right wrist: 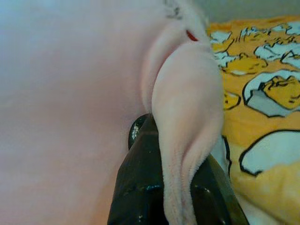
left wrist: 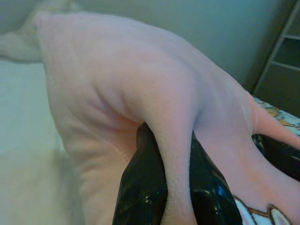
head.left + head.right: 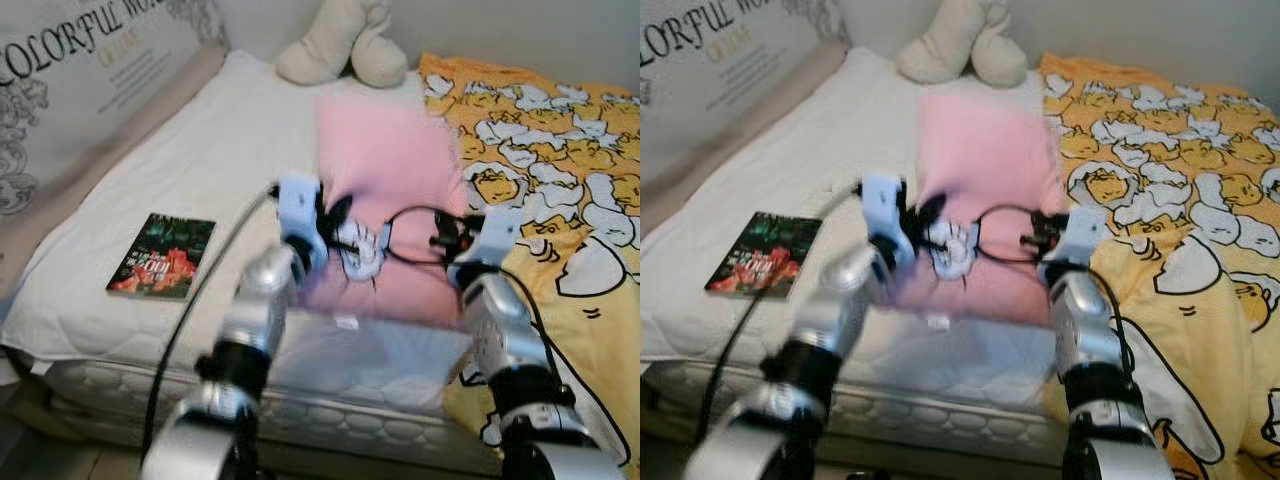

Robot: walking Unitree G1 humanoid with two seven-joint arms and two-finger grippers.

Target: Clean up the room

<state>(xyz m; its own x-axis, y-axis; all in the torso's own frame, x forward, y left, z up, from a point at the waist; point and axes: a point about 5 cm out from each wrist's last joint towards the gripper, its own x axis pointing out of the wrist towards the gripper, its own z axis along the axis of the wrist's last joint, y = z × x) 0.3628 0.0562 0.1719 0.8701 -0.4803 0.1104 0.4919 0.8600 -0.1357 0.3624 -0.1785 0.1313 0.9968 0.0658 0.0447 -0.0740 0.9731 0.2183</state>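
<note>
A pink pillow with a cartoon print (image 3: 385, 170) is stretched over the white bed, between both arms. My left gripper (image 3: 338, 222) is shut on the pillow's near left part; the left wrist view has a pink fold (image 2: 173, 154) pinched between the black fingers (image 2: 140, 187). My right gripper (image 3: 447, 240) is shut on the near right edge; in the right wrist view a pink ridge (image 1: 185, 154) runs between its fingers (image 1: 136, 192). The held edge looks lifted off the mattress.
A book with a dark cover (image 3: 162, 255) lies on the white mattress (image 3: 120, 190) at the left. A beige plush toy (image 3: 345, 45) sits at the head. A yellow cartoon blanket (image 3: 560, 200) covers the right side. The headboard panel (image 3: 70, 70) runs along the left.
</note>
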